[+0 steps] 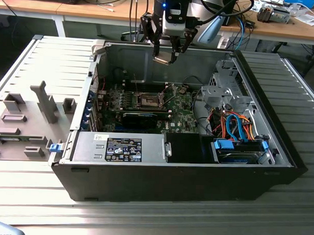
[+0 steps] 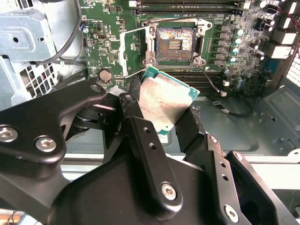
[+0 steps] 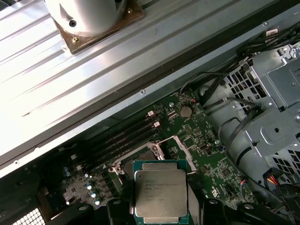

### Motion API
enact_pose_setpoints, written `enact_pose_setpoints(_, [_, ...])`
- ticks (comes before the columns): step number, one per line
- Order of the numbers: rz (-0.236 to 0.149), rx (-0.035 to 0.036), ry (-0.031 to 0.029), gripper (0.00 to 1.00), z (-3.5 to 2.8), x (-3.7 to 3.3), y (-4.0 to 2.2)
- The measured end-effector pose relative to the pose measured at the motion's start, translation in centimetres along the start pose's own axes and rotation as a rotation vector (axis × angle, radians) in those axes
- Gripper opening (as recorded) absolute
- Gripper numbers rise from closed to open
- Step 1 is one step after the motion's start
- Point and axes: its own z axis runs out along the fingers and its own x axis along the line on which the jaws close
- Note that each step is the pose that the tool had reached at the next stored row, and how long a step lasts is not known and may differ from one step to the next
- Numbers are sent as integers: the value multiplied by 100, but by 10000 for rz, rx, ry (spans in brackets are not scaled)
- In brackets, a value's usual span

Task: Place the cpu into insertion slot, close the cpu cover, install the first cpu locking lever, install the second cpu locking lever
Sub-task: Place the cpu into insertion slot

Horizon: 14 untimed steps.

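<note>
Cpu (image 1: 161,59) hangs clamped in the claw (image 1: 167,55) in the exterior view, high over the open computer case (image 1: 170,180) and well above the insertion slot (image 1: 148,100). In the second wrist view, 2 fingers (image 2: 140,136) pinch the tilted cpu (image 2: 164,101) by its edges. The slot (image 2: 176,43) lies bare, with the cpu cover (image 2: 123,51) swung open beside it. In the first wrist view, the cpu (image 3: 161,196) shows its metal face over the green board (image 3: 206,164).

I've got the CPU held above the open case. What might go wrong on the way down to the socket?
1. The cpu looks turned relative to the insertion slot in the second wrist view; lowered like that, it may seat skewed on the contacts.
2. The cpu cover stands raised beside the slot; the hand might clip it.
</note>
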Motion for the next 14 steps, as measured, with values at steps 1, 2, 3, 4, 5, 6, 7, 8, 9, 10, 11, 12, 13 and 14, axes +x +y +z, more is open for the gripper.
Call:
enact_pose_setpoints(1, [4, 0, -1, 54, 0, 0, 0])
enact_pose_setpoints(2, [8, -1, -1, 54, 0, 0, 0])
enact_pose_setpoints(3, [13, -1, -1, 54, 0, 0, 0])
enact_pose_setpoints(4, [18, -1, -2, 54, 0, 0, 0])
enact_pose_setpoints(5, [24, -1, -3, 54, 0, 0, 0])
enact_pose_setpoints(6, [32, -1, -3, 54, 0, 0, 0])
enact_pose_setpoints(7, [38, -1, -3, 54, 0, 0, 0])
enact_pose_setpoints(8, [44, -1, -4, 54, 0, 0, 0])
enact_pose_setpoints(9, [49, -1, -4, 54, 0, 0, 0])
enact_pose_setpoints(10, [54, -1, -5, 54, 0, 0, 0])
enact_pose_setpoints(11, [61, -2, -5, 54, 0, 0, 0])
enact_pose_setpoints(12, [67, -2, -6, 54, 0, 0, 0])
enact_pose_setpoints(13, [72, -2, -6, 54, 0, 0, 0])
enact_pose_setpoints(14, [76, -2, -6, 54, 0, 0, 0])
